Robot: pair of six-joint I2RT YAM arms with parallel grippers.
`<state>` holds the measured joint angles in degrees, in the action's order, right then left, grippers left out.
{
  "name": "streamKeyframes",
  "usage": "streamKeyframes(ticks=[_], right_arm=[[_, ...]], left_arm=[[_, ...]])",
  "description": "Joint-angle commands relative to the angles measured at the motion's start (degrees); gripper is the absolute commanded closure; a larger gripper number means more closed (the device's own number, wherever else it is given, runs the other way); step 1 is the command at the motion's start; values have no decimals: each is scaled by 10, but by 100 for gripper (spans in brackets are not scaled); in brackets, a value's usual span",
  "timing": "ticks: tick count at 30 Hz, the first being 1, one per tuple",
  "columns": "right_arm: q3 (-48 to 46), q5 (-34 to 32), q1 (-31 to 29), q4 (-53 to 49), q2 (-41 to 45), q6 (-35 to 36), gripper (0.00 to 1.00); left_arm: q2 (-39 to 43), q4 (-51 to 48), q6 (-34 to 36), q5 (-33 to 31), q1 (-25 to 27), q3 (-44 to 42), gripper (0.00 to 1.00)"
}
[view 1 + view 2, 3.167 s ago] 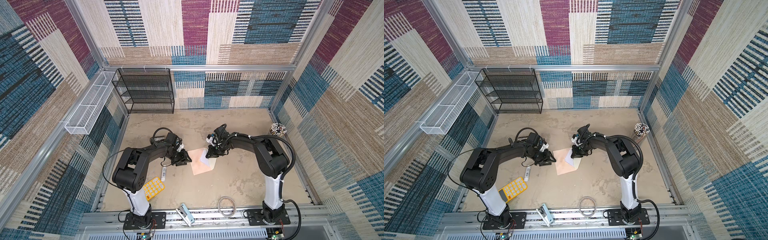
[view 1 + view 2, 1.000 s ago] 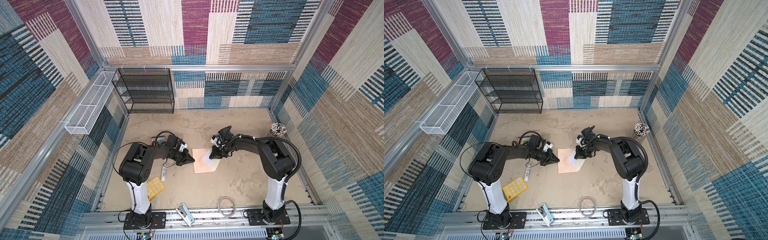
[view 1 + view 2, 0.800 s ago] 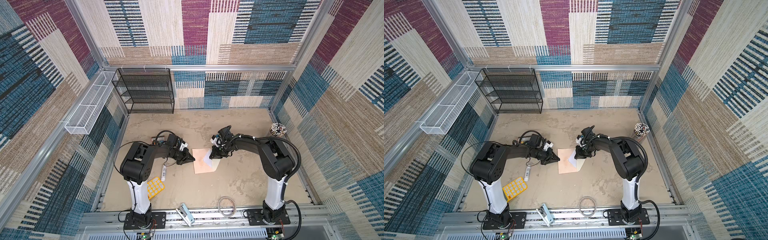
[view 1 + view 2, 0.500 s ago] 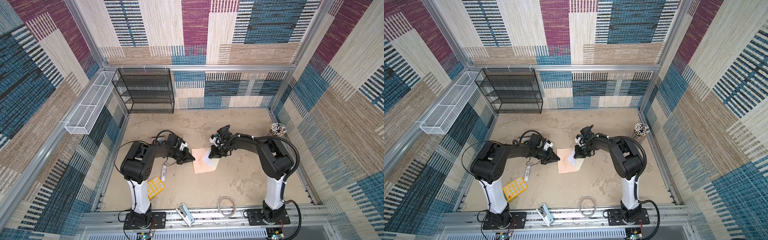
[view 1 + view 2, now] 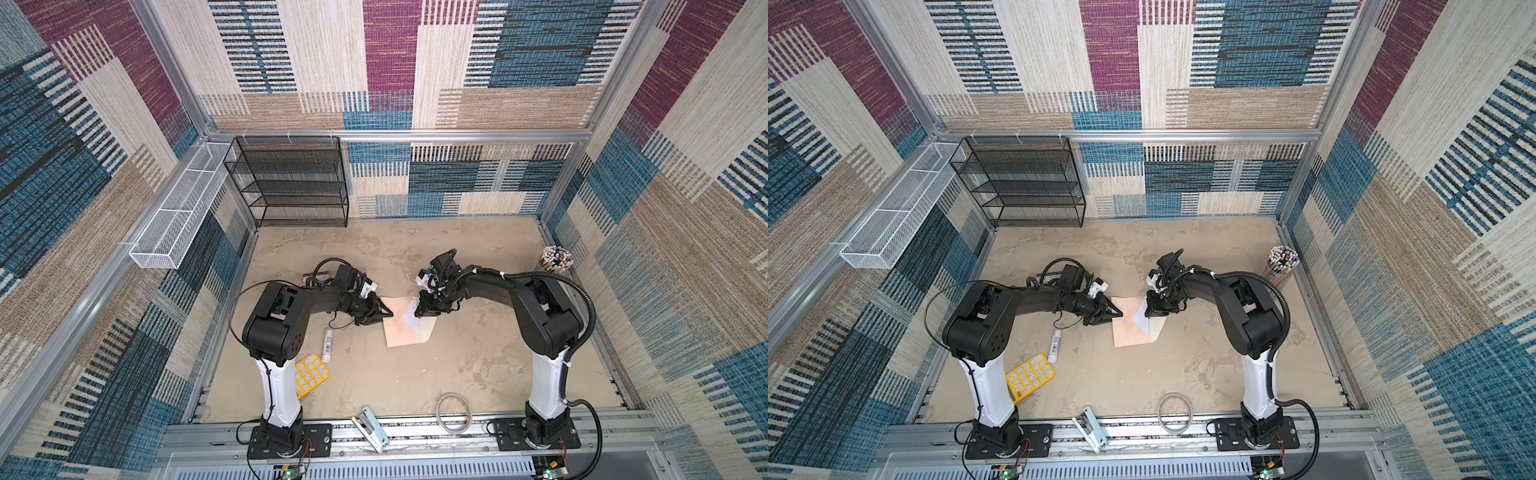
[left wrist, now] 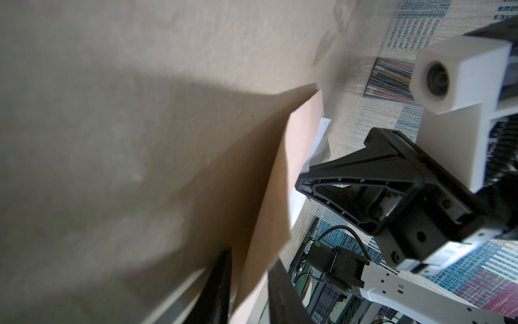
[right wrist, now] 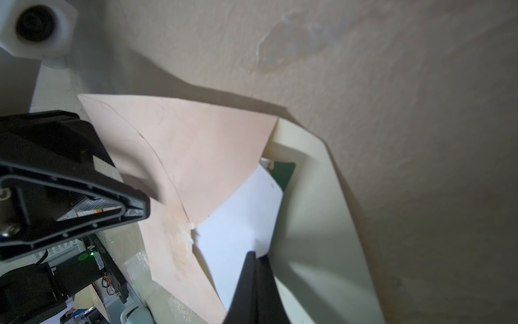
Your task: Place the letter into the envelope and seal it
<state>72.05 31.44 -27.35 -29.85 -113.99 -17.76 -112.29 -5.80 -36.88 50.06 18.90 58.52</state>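
Observation:
The peach-pink envelope (image 5: pixel 399 332) (image 5: pixel 1127 332) lies mid-table with its left side bent up off the table, its cream flap (image 7: pixel 308 224) open toward the right arm. The white letter (image 7: pixel 238 224) sits partly inside the pocket, and a dark green corner shows by the flap. My right gripper (image 7: pixel 255 258) (image 5: pixel 422 311) is shut on the letter's outer edge. At the envelope's opposite edge, my left gripper (image 6: pixel 249 283) (image 5: pixel 384 311) has its jaws apart. The envelope's (image 6: pixel 269 179) edge runs between its fingers (image 6: pixel 218 280), with a gap showing.
A yellow calculator (image 5: pixel 309 372) and a white tube (image 5: pixel 328 340) lie beside the left arm. At the front edge are a pale blue stapler (image 5: pixel 370 428) and a wire ring (image 5: pixel 455 413). A pencil cup (image 5: pixel 555 257) stands far right, a black mesh rack (image 5: pixel 291 183) at the back.
My left gripper's jaws have parted at the envelope's edge. Over the last seconds the envelope swung squarer to the table as both arms shifted. The right gripper stays shut on the letter.

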Motion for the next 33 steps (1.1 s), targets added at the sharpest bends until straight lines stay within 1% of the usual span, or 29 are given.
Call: streamKeyframes(ticks=[1, 6, 13, 18, 22, 33], right_arm=[[4, -3, -1, -2, 1, -1, 100], [10, -7, -3, -3, 4, -9, 100], [20, -8, -11, -7, 9, -23, 100], [18, 1, -14, -4, 16, -28, 100], [11, 19, -18, 10, 15, -36, 100], [-20, 74, -18, 74, 26, -65, 100]], left_arm=[[-5, -4, 7, -14, 0, 6, 67], [-4, -4, 3, -21, 0, 11, 64], [1, -18, -1, -46, 3, 11, 55], [8, -32, 0, -69, 7, 14, 55], [-2, -31, -1, -71, 13, 23, 56], [-10, 118, -63, -7, 14, -18, 58]])
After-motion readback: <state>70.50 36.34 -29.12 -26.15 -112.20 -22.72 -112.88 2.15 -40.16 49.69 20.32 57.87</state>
